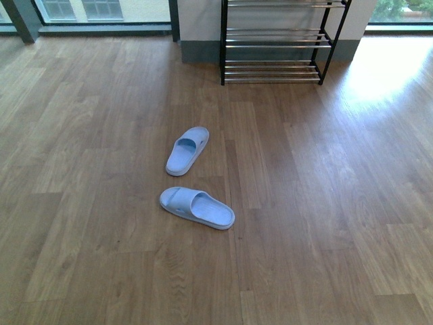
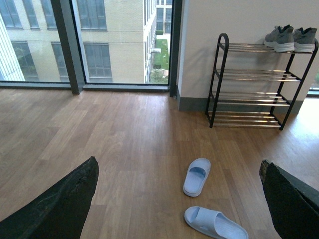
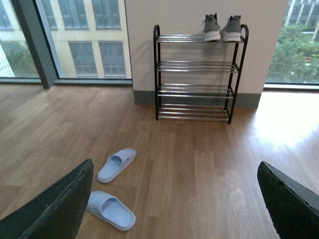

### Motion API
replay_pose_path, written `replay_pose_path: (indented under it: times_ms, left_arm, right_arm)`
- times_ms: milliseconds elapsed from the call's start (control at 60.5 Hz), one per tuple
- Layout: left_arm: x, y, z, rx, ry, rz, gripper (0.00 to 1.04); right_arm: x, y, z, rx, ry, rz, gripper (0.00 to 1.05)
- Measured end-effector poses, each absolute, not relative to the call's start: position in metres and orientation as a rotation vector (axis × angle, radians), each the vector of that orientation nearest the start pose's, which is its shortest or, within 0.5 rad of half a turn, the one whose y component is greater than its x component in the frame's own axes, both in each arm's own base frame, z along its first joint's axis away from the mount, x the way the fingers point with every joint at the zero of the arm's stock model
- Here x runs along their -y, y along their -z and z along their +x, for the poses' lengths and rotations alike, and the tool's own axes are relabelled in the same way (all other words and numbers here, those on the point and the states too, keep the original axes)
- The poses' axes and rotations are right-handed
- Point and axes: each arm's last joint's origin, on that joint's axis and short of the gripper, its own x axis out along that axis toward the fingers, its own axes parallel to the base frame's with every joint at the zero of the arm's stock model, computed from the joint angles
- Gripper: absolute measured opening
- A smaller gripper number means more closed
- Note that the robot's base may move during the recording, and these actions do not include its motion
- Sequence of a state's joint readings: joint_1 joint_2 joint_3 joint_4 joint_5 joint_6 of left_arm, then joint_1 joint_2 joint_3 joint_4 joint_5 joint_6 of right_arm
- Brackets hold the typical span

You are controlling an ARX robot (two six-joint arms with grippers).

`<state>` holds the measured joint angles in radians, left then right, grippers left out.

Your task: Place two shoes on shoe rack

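Two grey sneakers with white soles (image 2: 289,39) stand side by side at one end of the top shelf of the black-framed shoe rack (image 2: 249,74) against the far wall. They also show in the right wrist view (image 3: 222,28), on the rack (image 3: 197,64). The front view shows only the rack's lower shelves (image 1: 274,46); the sneakers are out of that frame. My left gripper (image 2: 178,164) is open and empty, high above the floor and far from the rack. My right gripper (image 3: 174,166) is open and empty too. Neither gripper shows in the front view.
Two light blue slide sandals lie on the wooden floor between me and the rack, one nearer (image 1: 197,207) and one farther (image 1: 188,150). Floor-to-ceiling windows (image 2: 99,40) run along the far wall left of the rack. Sun glare brightens the floor at the right (image 1: 385,68).
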<state>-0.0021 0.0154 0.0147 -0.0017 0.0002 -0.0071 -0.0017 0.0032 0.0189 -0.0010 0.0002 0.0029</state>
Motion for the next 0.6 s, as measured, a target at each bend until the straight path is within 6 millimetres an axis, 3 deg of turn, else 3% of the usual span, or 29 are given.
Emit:
replay_pose_path:
  times_ms: [595]
  left_arm:
    - [0.0002,-0.1672,0.0978,-0.002,0.002,-0.007,0.95]
  right_arm:
    - [0.0002,-0.1696,0.0967,0.015,0.002,0.003,0.95]
